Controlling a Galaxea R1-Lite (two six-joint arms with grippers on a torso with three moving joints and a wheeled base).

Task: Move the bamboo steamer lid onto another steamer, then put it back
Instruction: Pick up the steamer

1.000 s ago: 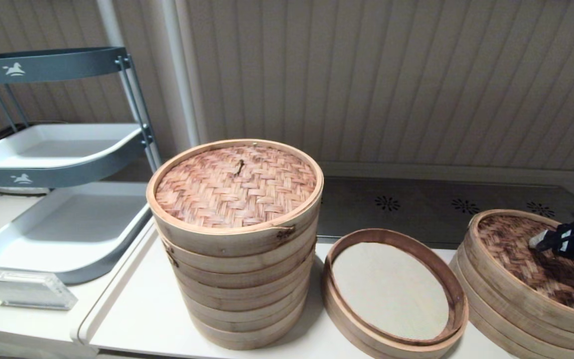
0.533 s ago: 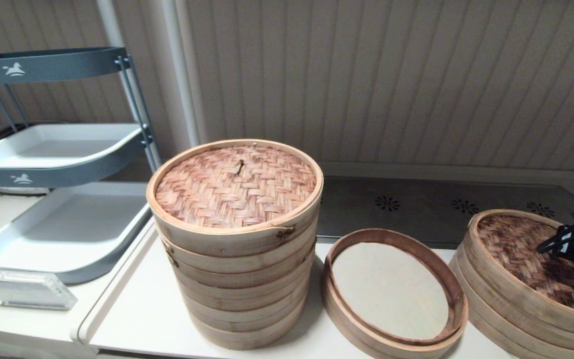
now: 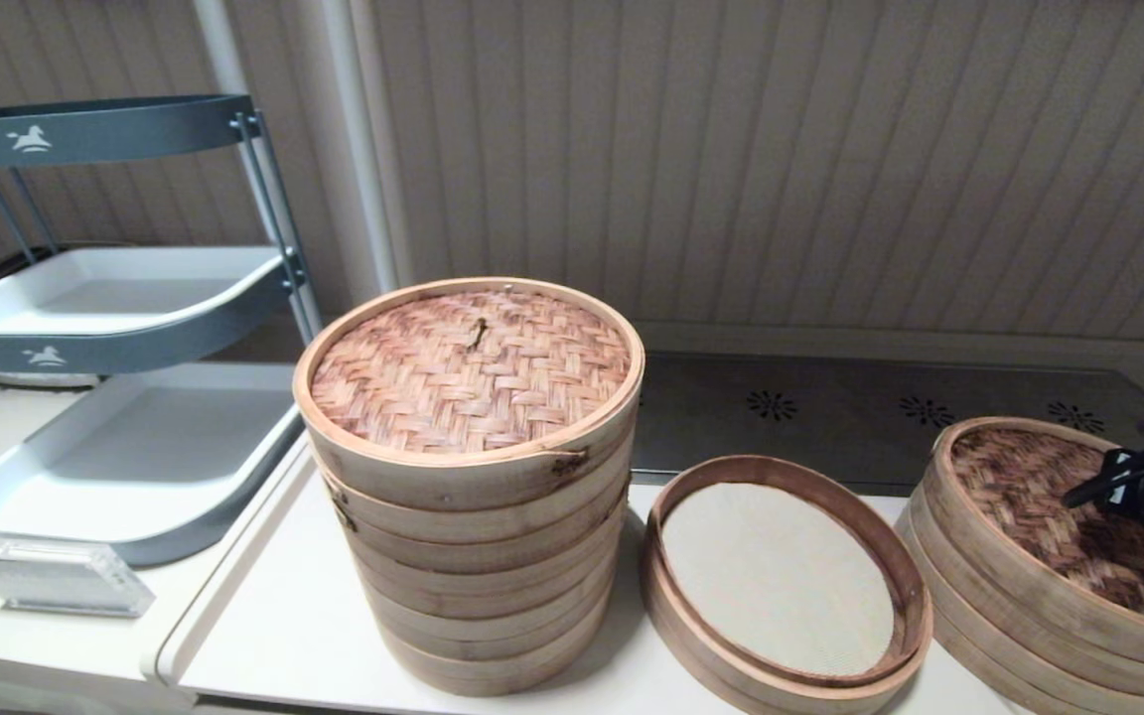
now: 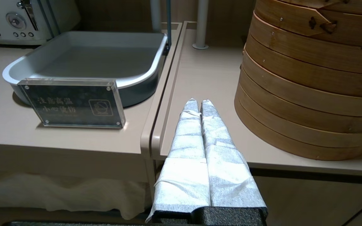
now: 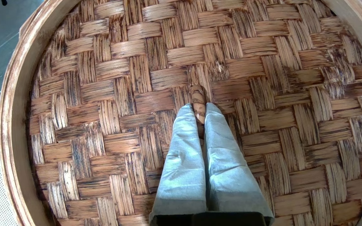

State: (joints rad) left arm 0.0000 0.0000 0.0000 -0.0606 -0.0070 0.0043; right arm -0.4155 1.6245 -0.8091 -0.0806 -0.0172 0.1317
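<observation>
Since a second ago the right gripper (image 5: 199, 108) has closed: the pale wrapped fingertip then visible in the head view is now out of sight, and only the dark body of the arm shows over the far right of the counter. The steamers have not shifted.

Right gripper: both cloth-wrapped fingers (image 5: 184, 150) are pressed together on the small knot handle (image 5: 198, 98) at the centre of the bamboo steamer lid (image 5: 130, 94), the knot pinched between the tips. The lid sits seated and level on the low stack of hoops (image 3: 989, 596) at the right end of the counter, its pale rim flush with the hoop below; no gap is visible.

Another steamer (image 3: 691, 616), shallow with a pale mesh floor, stands uncovered just left of that stack, their rims very close; contact cannot be confirmed. Left of it stands the tall tiered steamer (image 3: 473, 556) with its reddish woven lid (image 3: 463, 372) in place.

Left gripper (image 4: 196, 105): fingers closed against each other, holding nothing, parked off the near edge of the counter beside the tall steamer. A grey tray (image 4: 83, 56) with a clear sign plate (image 4: 71, 105) before it lies further left
</observation>
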